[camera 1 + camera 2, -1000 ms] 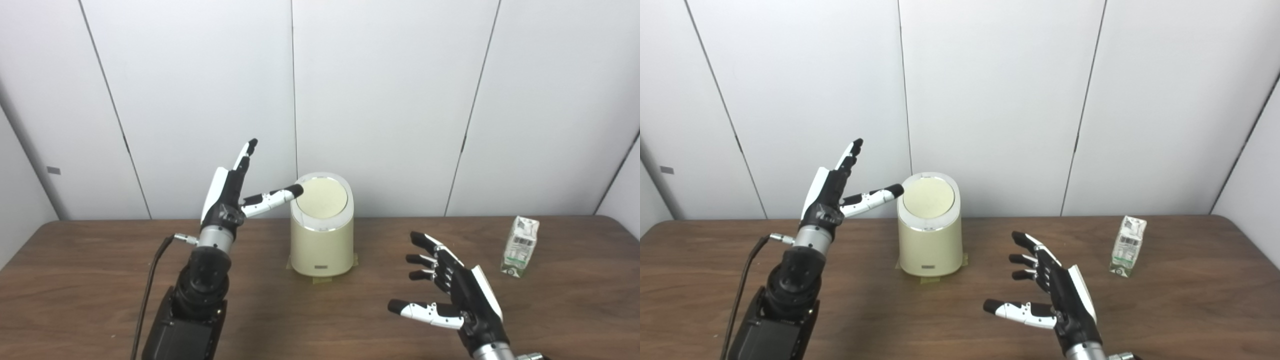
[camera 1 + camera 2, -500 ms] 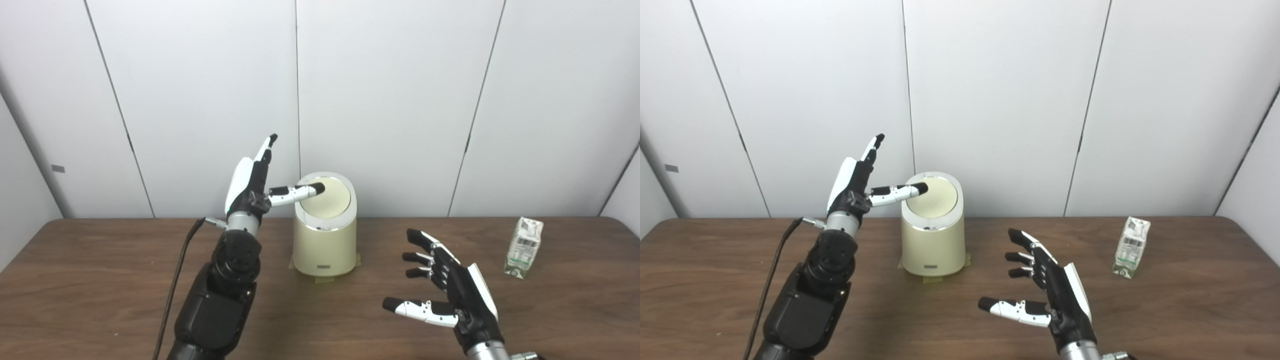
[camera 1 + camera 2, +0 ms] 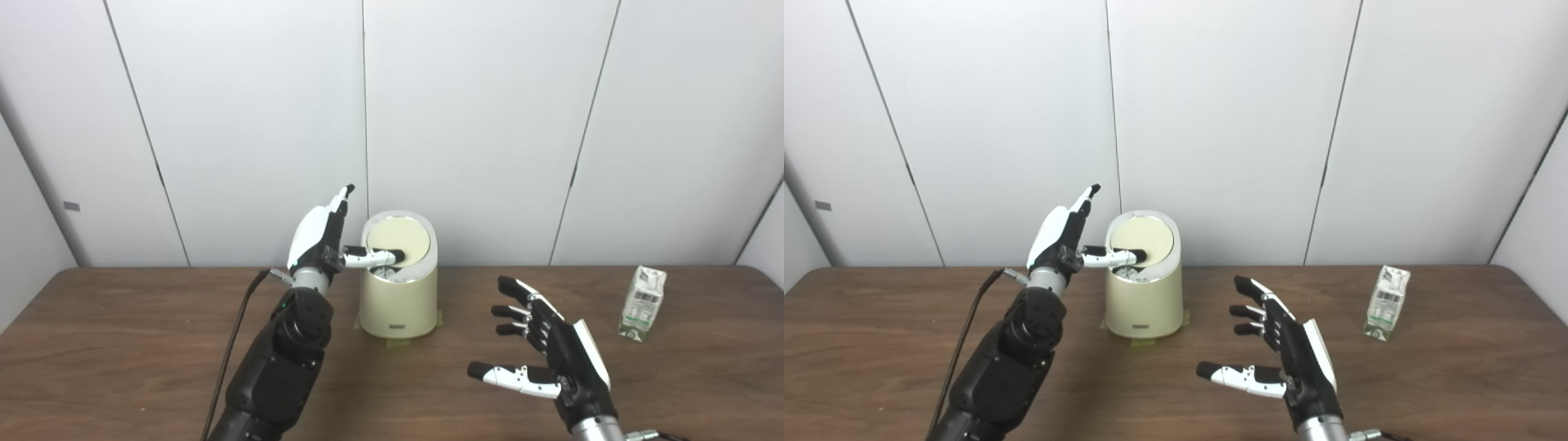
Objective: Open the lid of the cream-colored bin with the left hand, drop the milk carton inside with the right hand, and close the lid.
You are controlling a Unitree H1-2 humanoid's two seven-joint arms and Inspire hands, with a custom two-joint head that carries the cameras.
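The cream-colored bin stands at the back middle of the table. Its round lid is tilted, with the near edge pushed down and a gap showing there. My left hand is beside the bin's left rim, open, fingers pointing up, and its thumb lies across the lid's near edge. The milk carton stands upright far right on the table. My right hand hovers open, fingers spread, over the table in front and to the right of the bin, well left of the carton.
The brown wooden table runs across the view, with a white panelled wall right behind it. Tape tabs stick out under the bin's base. A black cable trails along my left arm.
My left hand has moved right and down, and its thumb now presses the lid's near edge, tilting the lid. The right hand has drifted slightly; the carton has stayed put.
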